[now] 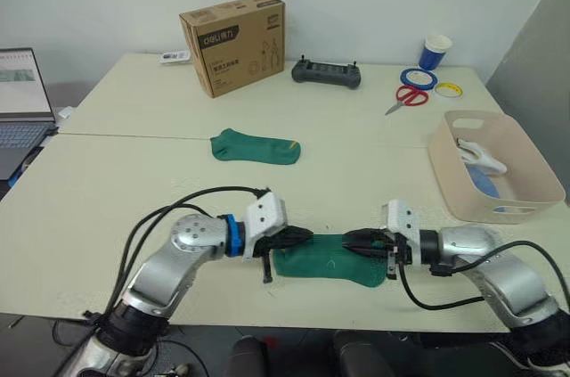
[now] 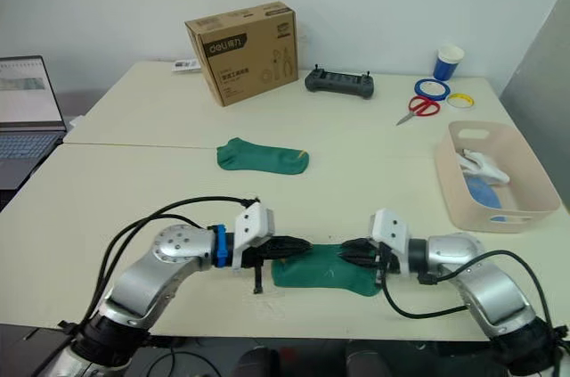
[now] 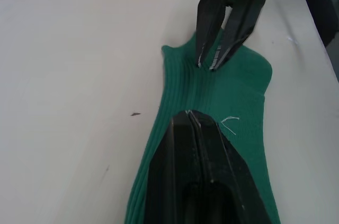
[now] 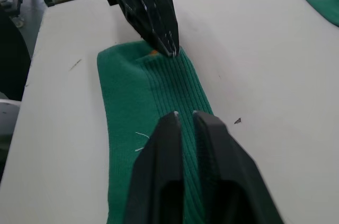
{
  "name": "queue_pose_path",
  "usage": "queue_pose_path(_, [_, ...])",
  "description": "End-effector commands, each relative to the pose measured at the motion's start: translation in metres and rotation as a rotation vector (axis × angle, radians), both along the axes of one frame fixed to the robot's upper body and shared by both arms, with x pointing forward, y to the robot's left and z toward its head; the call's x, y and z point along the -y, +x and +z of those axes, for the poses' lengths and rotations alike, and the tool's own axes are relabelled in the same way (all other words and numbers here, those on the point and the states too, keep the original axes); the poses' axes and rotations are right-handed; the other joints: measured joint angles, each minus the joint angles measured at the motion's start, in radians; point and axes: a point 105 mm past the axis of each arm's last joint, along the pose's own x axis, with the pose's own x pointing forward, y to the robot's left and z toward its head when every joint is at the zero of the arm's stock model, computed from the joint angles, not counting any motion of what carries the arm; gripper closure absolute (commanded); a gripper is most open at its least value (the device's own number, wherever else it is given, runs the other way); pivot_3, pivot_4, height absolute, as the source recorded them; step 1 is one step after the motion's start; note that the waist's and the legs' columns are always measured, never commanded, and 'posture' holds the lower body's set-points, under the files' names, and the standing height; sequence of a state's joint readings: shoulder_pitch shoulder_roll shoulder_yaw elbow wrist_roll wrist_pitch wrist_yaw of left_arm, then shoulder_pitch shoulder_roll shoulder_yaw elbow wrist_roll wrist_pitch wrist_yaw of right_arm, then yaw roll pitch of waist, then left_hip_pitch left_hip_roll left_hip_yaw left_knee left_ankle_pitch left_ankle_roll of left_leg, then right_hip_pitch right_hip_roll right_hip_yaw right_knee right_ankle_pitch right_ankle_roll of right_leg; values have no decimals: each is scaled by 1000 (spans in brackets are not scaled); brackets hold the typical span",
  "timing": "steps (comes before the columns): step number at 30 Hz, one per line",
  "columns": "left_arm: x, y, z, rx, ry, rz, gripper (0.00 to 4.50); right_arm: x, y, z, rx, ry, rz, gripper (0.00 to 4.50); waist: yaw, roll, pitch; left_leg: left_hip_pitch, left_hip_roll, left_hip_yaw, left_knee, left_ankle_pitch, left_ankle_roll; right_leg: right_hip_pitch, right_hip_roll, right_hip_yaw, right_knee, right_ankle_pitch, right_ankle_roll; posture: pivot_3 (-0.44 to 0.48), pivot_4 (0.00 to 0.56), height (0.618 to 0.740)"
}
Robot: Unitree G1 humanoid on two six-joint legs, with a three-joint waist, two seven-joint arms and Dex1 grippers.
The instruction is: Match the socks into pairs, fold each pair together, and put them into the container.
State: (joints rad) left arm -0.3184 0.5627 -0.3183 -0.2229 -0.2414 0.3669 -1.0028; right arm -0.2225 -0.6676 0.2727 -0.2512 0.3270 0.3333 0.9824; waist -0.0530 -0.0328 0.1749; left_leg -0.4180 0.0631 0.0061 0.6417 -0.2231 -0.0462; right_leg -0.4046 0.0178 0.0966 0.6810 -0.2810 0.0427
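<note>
Basically both arms lay low, left gripper (image 1: 301, 236) shut and right gripper (image 1: 349, 239) nearly shut over the near green sock (image 1: 331, 261) on the pale table (image 1: 125, 172).

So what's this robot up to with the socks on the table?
It is working on a dark green sock lying flat at the near table edge, left gripper at one end and right gripper at the other, both with fingers nearly together over the fabric. Its matching sock lies farther back. The pink basin on the right already holds white and blue socks.
</note>
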Motion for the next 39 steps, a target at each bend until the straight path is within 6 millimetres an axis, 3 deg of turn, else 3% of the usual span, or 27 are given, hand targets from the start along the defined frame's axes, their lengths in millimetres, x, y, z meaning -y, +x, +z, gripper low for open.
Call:
queue_pose_path(1, [10, -3, -12, 10, 48, -59, 4500, 1, 2, -9, 9, -18, 20, 4483, 1, 0, 0, 0, 0, 0, 0, 0, 0, 0, 0, 0, 0, 0, 0, 0, 150, 740])
queue_pose_path(4, [8, -2, -21, 1, 78, -46, 4500, 8, 4, -17, -5, -31, 3, 4483, 2, 0, 0, -1, 0, 0, 1, 0, 0, 0, 0, 1, 0, 0, 0, 0, 150, 740])
queue_pose_path(8, [-13, 3, -31, -3, 125, 13, 4500, 33, 10, -23, -28, -27, -102, 4483, 3, 0, 0, 0, 0, 0, 1, 0, 0, 0, 0, 0, 0, 0, 0, 0, 150, 740])
queue_pose_path(16, [-42, 3, -26, -11, 147, 60, 4500, 56, 12, -20, -58, 24, -200, 4483, 1, 0, 0, 1, 0, 0, 1, 0, 0, 1, 0, 0, 1, 1, 0, 0, 150, 740])
queue_pose_path(25, [-46, 3, -23, -15, 123, 80, 4500, 72, 3, -18, -57, -9, -214, 4483, 2, 0, 0, 1, 0, 0, 1, 0, 0, 1, 0, 0, 1, 1, 0, 0, 150, 740])
queue_pose_path(31, [-38, 2, -9, 3, 54, 43, 4500, 55, -1, 6, -29, 64, -182, 4483, 1, 0, 0, 1, 0, 0, 1, 0, 0, 1, 0, 0, 1, 1, 0, 0, 150, 740])
queue_pose_path(34, [-40, 7, 18, 41, -43, 75, 4500, 49, 4, 32, 25, 114, -221, 4483, 2, 0, 0, 0, 0, 0, 1, 0, 0, 1, 0, 0, 1, 1, 0, 0, 150, 740])
queue_pose_path(36, [-46, 15, 31, 60, -95, 145, 4500, 52, 13, 45, 62, 147, -274, 4128, 1, 0, 0, 0, 0, 0, 1, 0, 0, 0, 0, 0, 1, 1, 0, 0, 150, 740])
queue_pose_path(39, [-59, 28, 41, 66, -170, 273, 3686, 54, 28, 55, 120, 171, -349, 3316, 1, 0, 0, 1, 0, 0, 2, 0, 0, 1, 0, 0, 1, 1, 0, 0, 150, 740])
